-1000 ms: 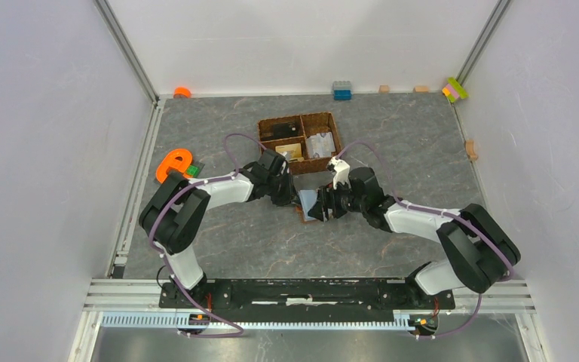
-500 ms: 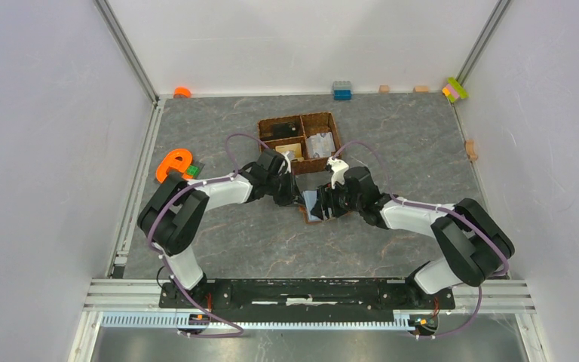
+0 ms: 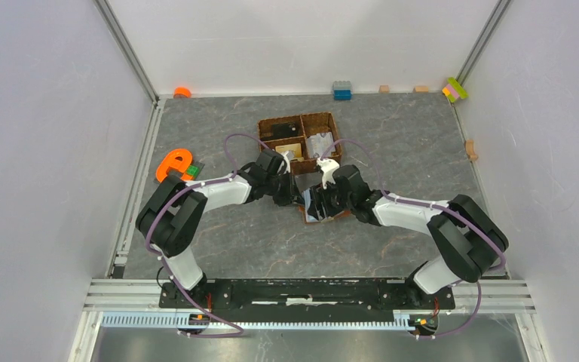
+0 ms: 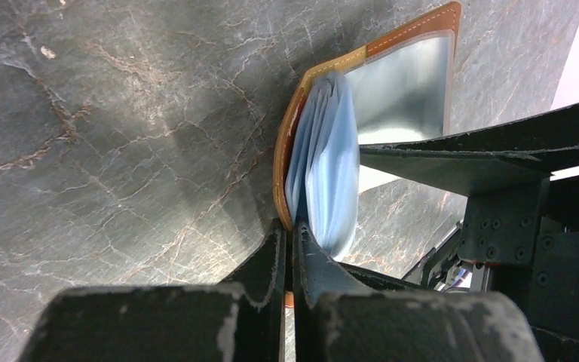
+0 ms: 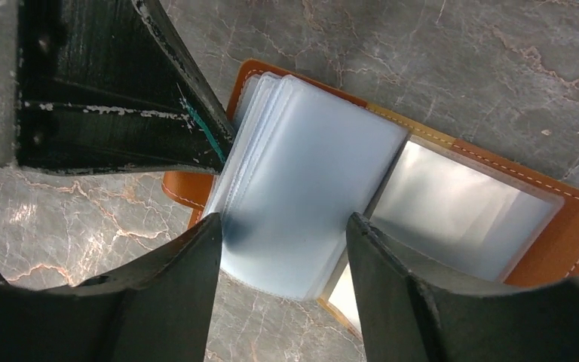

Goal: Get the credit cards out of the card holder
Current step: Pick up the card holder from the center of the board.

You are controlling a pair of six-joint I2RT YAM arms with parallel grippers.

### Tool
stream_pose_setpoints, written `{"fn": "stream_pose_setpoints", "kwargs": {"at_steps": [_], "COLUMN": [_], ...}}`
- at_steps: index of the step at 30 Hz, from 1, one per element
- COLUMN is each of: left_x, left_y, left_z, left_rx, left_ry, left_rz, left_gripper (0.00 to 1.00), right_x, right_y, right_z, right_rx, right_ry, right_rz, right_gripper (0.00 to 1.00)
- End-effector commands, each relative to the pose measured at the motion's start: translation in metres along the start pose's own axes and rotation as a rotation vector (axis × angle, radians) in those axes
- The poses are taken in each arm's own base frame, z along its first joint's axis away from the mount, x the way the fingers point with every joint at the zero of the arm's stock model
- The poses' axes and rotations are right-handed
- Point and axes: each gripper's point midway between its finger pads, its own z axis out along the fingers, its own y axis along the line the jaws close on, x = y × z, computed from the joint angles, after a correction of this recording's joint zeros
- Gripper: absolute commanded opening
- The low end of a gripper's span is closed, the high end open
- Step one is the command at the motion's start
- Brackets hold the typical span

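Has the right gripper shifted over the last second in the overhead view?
Yes. The right gripper has slid leftward in the view, over the card holder; its wrist is now nearer the middle of the woven basket's near edge.

Basket (image 3: 301, 117) behind and left pincer (image 4: 291, 230) beside hem the card holder (image 3: 317, 208); table (image 3: 271, 245) nearer stands free.

The card holder (image 5: 573, 226) is covered in orange-brown leather edged with pale stitching, and its sleeves (image 5: 301, 181) are tinted a translucent pale blue-grey. The table (image 5: 460, 60) is patterned as dark grey marble veined in white and rust. The basket (image 3: 317, 115) is woven in dark brown; a gold-tan card (image 3: 289, 150) and a pale grey card (image 3: 320, 143) are seen in it.
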Motion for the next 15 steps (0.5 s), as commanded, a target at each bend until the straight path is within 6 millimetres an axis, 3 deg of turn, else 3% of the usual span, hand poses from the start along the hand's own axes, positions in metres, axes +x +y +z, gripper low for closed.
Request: {"fn": "stream_pose_setpoints", "kwargs": {"at_steps": [1,4,15], "left_x": [-0.01,-0.01,-0.011], "left_y": [-0.025,-0.024,-0.021], "left_z": [-0.013,-0.012,-0.011], "left_rx": [0.088,0.08,0.066], "left_ry": [-0.038,-0.037,-0.034], "left_rz": [0.062,0.062,0.067], "left_gripper": [0.03,0.03,0.03], "right_x": [-0.009,-0.015,-0.031], "right_y": [-0.02,-0.036,-0.062], "right_z": [0.0,-0.007,-0.03], "right_rx": [0.129,0.228,0.407], "right_ry": [0.003,-0.012,-0.085], "right_rz": [-0.031,-0.035,-0.03], "right_gripper": [0.64,0.64,0.67]}}
